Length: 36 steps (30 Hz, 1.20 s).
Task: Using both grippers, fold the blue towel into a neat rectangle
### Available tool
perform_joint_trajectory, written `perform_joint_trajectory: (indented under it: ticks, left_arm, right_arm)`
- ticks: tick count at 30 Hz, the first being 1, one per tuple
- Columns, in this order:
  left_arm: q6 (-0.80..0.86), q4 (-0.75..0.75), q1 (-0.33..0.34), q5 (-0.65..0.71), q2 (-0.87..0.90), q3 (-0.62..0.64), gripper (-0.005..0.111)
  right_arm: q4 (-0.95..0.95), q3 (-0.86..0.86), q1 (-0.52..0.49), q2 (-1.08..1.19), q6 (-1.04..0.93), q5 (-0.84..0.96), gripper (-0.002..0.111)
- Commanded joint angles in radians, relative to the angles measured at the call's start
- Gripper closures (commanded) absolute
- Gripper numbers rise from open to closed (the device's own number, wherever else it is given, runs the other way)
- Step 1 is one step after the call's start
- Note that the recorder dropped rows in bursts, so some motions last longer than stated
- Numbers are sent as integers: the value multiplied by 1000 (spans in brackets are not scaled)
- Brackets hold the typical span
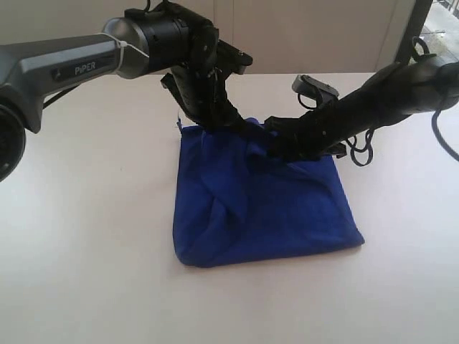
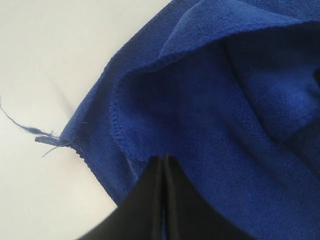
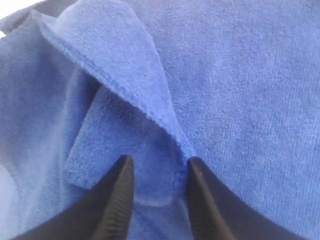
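Note:
The blue towel lies rumpled on the white table, folded over on itself with a thick ridge running down its left half. My left gripper is at the towel's far left corner. In the left wrist view its fingers are pressed together, with a thin sliver of the towel between them. A loose thread trails from the nearby corner. My right gripper is low over the far edge near the middle. It is open, its fingers on either side of a turned-over flap of towel.
Bare white table surrounds the towel on the left, front and right. Looping black cables hang from the right arm just beyond the towel's far right corner. A pale wall and a dark post stand behind the table.

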Motion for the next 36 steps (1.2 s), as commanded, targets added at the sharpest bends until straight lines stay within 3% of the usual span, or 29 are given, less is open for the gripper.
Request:
perform_joint_trajectory:
  ticks: [1, 7, 14, 20, 36]
  left_arm:
    - [0, -13, 2, 14, -8, 2, 107]
    - [0, -13, 2, 14, -8, 2, 107]
    - [0, -13, 2, 14, -8, 2, 107]
    - [59, -13, 2, 16, -8, 2, 107]
    - [102, -19, 2, 163, -128, 2, 107]
  right_arm:
    - [12, -6, -7, -1, -22, 0, 81]
    - [-23, -6, -11, -13, -22, 5, 92]
    - [-136, -6, -23, -63, -49, -5, 94]
    - [-203, -6, -23, -101, -111, -8, 108]
    - [-388, -3, -23, -303, -114, 111, 108]
